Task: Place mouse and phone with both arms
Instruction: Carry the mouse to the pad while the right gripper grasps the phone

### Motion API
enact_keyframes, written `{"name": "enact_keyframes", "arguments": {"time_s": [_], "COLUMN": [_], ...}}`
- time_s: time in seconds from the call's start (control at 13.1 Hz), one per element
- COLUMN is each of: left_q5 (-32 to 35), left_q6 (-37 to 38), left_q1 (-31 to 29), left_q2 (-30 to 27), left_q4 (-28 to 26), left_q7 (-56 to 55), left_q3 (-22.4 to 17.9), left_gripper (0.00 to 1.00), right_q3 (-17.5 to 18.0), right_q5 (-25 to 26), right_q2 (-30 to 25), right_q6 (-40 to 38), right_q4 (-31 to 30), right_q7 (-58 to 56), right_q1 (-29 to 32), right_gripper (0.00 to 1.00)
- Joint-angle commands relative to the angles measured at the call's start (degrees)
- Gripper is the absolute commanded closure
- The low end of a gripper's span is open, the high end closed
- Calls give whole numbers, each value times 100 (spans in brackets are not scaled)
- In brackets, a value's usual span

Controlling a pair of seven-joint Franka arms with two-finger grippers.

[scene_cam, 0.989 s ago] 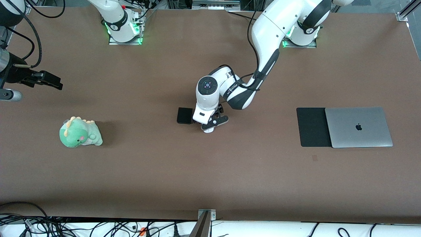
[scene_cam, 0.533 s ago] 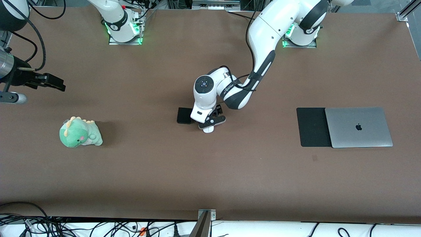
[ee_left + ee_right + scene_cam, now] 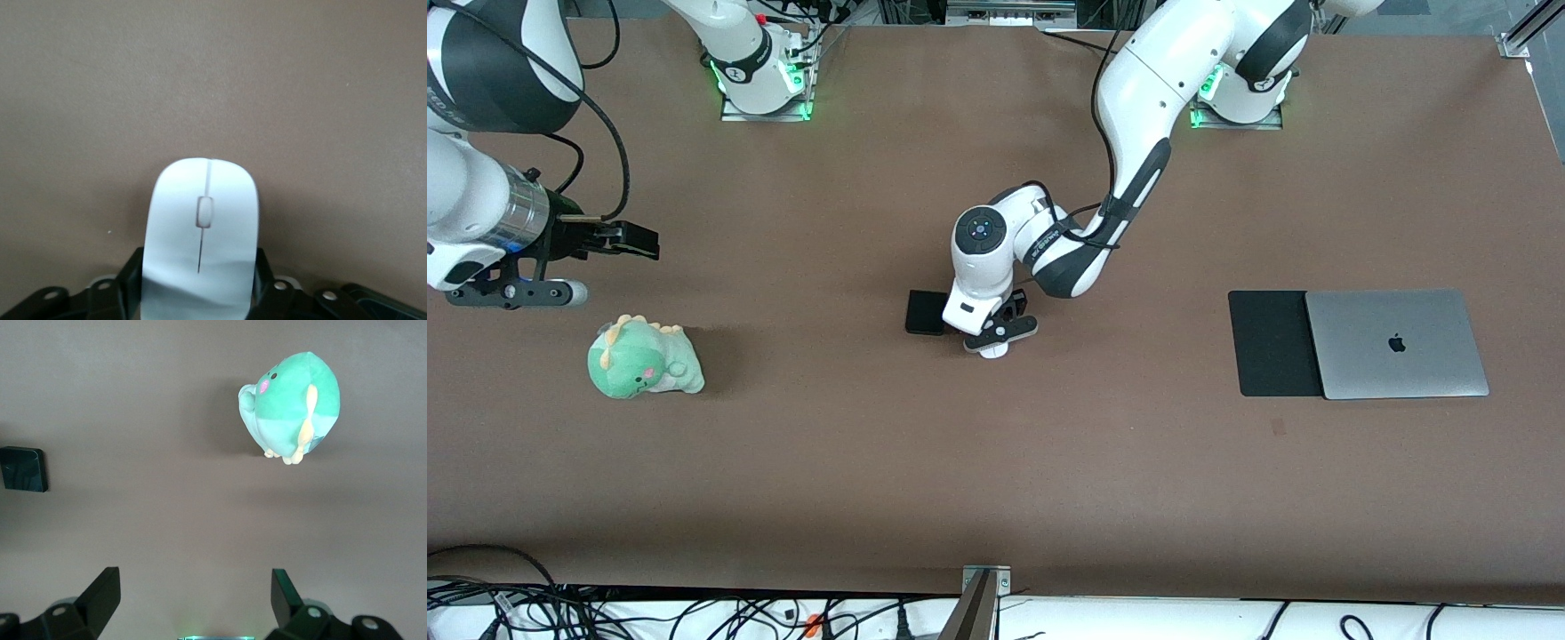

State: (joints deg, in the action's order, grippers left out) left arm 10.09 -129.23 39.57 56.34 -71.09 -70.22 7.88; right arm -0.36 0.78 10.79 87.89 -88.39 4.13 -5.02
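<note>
While the mouse (image 3: 202,233) lies flat on the brown table (image 3: 1049,462), the left gripper (image 3: 996,336) is set down right over it, one finger on each long flank. In the left wrist view its fingers (image 3: 130,270) stand narrow against the white shell's two sides, touching or very nearly so. Whether they already squeeze it I cannot tell.

The mouse's long axis runs straight out from between the fingers, crossways to their closing line, so the pinch falls across its short width. In the front view only its tip (image 3: 993,351) shows under the hand. The left arm is by far the nearer one to it.

Just beside these fingers, toward the right arm's end of the table, lies the phone (image 3: 926,312), flat and apart from the mouse. Its corner (image 3: 393,303) may be the dark edge in the left wrist view, though I cannot be sure. It looks near enough that a sideways drift of the hand could nudge it.

The right gripper (image 3: 630,240) hangs over bare table, spread wide, with fingers (image 3: 103,590) well apart and nothing between them. From them the phone (image 3: 23,469) lies well off, toward the table's middle. A green plush dinosaur (image 3: 643,357) sits near these fingers, not between them and the phone.

Toward the left arm's end a black mat (image 3: 1272,342) lies touching a closed grey laptop (image 3: 1396,342), both well apart from either hand.
</note>
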Motion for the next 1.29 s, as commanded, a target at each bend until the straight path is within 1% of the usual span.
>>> {"name": "enact_keyframes", "arguments": {"time_s": [0.0,0.23,0.3,0.38,0.46,0.53,0.61,0.76,0.91,1.07,1.22], "left_q5": [116,142,151,151,151,151,142,116,125,125,133], "left_q6": [82,109,257,424,608,706,733,794,760,663,156], "left_q1": [-98,-396,-511,-712,-923,-1151,-1467,-2038,-2478,-2936,-3288], "left_q2": [-43,-236,-368,-465,-631,-850,-1122,-1877,-2511,-2873,-3189], "left_q4": [157,87,34,-1,-97,-238,-465,-1263,-2125,-2680,-3373], "left_q7": [105,175,219,411,613,754,1034,1579,2289,2959,3434], "left_q3": [-14,-6,-14,-14,-6,-6,38,73,74,74,74], "left_gripper": [45,45,45,45,45,45,45,45,44,44,43], "right_q3": [10,10,18,10,10,10,10,10,10,10,1], "right_q5": [-43,-52,-165,-505,-918,-1218,-1325,-1326,-1326,-1300,-1230], "right_q2": [19,72,159,238,378,493,590,757,906,1160,1494], "right_q6": [-236,-220,-167,-106,43,218,403,903,1544,2116,2652], "right_q4": [94,103,103,103,94,77,76,33,-142,-249,-301], "right_q7": [-18,-9,43,113,244,516,797,1315,1799,2230,2687], "right_q1": [-17,-96,-148,-210,-219,-228,-332,-788,-1140,-1483,-1835], "right_gripper": [0,0,0,0,0,0,0,0,0,0,0]}}
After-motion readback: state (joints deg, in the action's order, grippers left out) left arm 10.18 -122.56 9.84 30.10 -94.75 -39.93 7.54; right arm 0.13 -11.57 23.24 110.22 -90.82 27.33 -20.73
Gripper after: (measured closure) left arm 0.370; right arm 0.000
